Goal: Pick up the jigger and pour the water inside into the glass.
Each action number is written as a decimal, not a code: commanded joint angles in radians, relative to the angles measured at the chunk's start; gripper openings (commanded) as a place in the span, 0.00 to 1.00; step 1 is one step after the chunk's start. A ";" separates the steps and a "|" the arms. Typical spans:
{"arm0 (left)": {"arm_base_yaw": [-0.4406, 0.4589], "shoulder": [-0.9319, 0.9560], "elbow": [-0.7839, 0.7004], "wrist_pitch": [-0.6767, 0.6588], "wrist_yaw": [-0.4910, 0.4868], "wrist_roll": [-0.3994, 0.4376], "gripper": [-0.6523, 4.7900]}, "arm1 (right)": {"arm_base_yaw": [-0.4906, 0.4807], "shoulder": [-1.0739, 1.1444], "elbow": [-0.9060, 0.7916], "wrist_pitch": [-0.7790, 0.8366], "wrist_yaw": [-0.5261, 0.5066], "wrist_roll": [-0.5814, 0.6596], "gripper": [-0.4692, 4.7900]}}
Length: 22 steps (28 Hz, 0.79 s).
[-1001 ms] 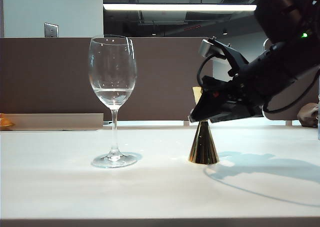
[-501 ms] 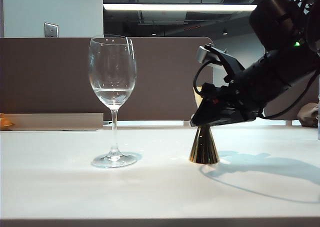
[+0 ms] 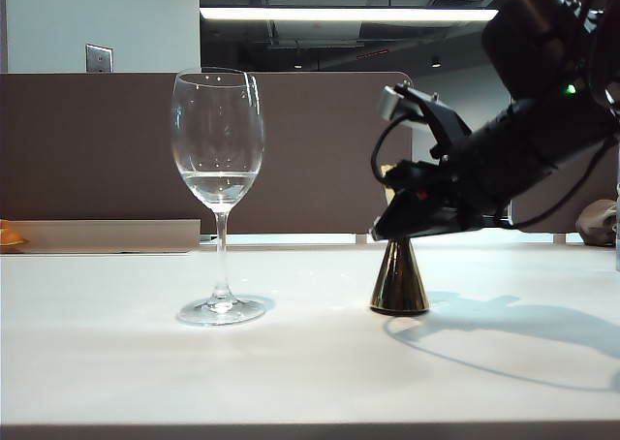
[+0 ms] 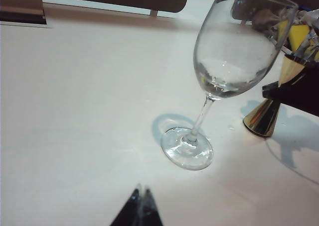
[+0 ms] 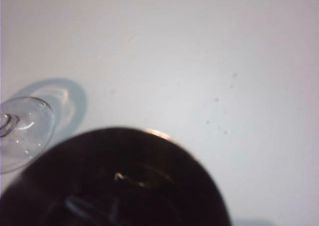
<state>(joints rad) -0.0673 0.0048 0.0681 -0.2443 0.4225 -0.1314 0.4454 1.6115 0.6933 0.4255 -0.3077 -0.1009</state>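
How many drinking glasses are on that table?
1. The wine glass stands upright left of the gold jigger, a little water in its bowl. None other shows, though the right arm blocks part of the table behind.

**Count of items on the table**

1 wine glass (image 3: 219,183) stands on 1 white table (image 3: 116,362). It has 1 bowl, 1 thin stem and 1 round foot, and it holds 1 shallow layer of clear water (image 3: 220,180).

1 gold jigger (image 3: 399,283) stands on the same table (only its lower cone shows fully in the exterior view; the upper part sits behind the black arm).

2 grippers appear in all: 1 right gripper (image 3: 399,222) at the jigger's waist, and 1 left gripper (image 4: 140,211) seen as 2 dark fingertips pressed together in the left wrist view.

In the background: 1 wall plate (image 3: 98,58) and 1 long ceiling light (image 3: 349,15).
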 commanded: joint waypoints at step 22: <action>0.002 0.001 0.003 0.013 0.001 0.001 0.11 | 0.000 -0.082 0.023 -0.048 0.010 0.003 0.09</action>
<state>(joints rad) -0.0673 0.0051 0.0681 -0.2447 0.4229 -0.1314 0.4458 1.5509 0.7032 0.3725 -0.3058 -0.0994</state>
